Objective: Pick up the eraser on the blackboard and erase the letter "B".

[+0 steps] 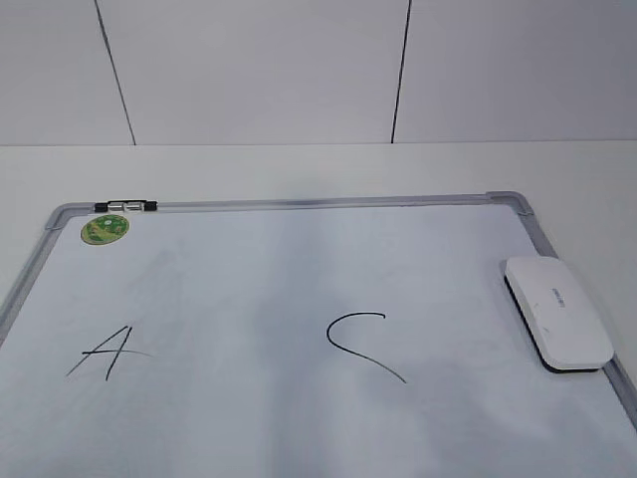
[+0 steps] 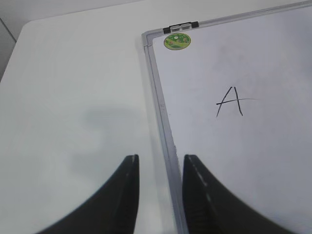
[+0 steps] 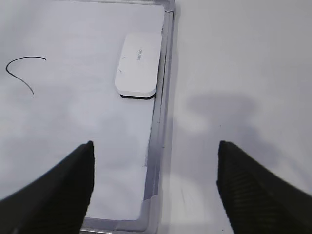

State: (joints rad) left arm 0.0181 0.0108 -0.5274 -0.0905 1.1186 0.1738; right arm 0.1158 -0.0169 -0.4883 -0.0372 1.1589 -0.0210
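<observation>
The blackboard [image 1: 299, 289] is a white dry-erase board with a grey frame, lying flat on the table. The white eraser [image 1: 557, 311] lies on it by the right frame, also in the right wrist view [image 3: 139, 63]. A black "A" [image 1: 107, 354] stands at the left and a "C" [image 1: 360, 344] right of centre. No letter "B" shows; between them is only a faint grey smudge. My right gripper [image 3: 155, 148] is wide open and empty above the board's near right corner, short of the eraser. My left gripper [image 2: 161, 163] is slightly open and empty over the board's left frame [image 2: 163, 122].
A round green sticker [image 1: 105, 229] sits in the board's far left corner, next to a black and silver clip [image 1: 126, 206] on the frame. White table [image 1: 299, 169] surrounds the board, with a white panelled wall behind. Neither arm shows in the exterior view.
</observation>
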